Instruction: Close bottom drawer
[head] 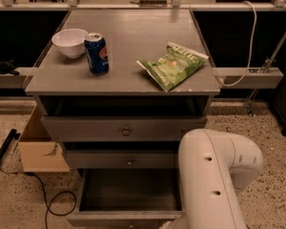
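Camera view gives me the grey desk (128, 56) from above and in front, with its three drawers stacked below the top. The white arm (214, 175) fills the lower right of the picture. Its thick link rises from the bottom edge and bends over beside the desk's front right corner.

The bottom drawer (128, 190) is pulled well out towards me, with its dark box open and its grey front right at the bottom edge of the picture. The arm covers the drawer's right side. The jaws are out of sight, somewhere past the bottom edge, so I cannot tell whether they are open or closed. I also cannot tell how they sit against the drawer's front.

Above it, the middle drawer (100, 160) sticks out a little. The top drawer (86, 128) sticks out further from the desk's front edge.

A cardboard box (40, 151) sits on the floor by the desk's left side. On the top, a green chip bag (174, 66) lies near the front right corner. A white bowl (69, 42) stands at the left edge. A blue can (96, 53) stands upright just beside the bowl, nearer the front edge.
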Robot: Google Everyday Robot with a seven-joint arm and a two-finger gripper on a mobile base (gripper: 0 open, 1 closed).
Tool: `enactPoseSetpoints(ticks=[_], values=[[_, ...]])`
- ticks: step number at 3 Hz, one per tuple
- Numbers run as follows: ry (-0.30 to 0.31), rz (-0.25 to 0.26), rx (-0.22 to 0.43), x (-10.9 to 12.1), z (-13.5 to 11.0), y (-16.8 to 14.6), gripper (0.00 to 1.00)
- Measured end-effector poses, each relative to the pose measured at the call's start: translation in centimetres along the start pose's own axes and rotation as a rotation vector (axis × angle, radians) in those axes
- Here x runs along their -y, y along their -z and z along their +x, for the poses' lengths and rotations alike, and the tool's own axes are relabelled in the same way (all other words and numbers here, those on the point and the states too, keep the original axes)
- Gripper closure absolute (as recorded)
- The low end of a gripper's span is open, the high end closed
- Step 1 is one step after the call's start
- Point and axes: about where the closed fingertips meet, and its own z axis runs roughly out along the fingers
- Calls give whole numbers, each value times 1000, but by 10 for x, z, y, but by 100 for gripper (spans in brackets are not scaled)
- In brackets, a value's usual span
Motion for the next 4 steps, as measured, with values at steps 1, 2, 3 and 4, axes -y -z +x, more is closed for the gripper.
enactPoseSetpoints(ticks=[1, 2, 3, 4], values=[[12, 36, 53, -5, -3, 2, 100], [40, 36, 34, -2, -6, -7, 100], [40, 36, 34, -2, -6, -7, 100], [57, 76, 47, -2, -4, -5, 100]])
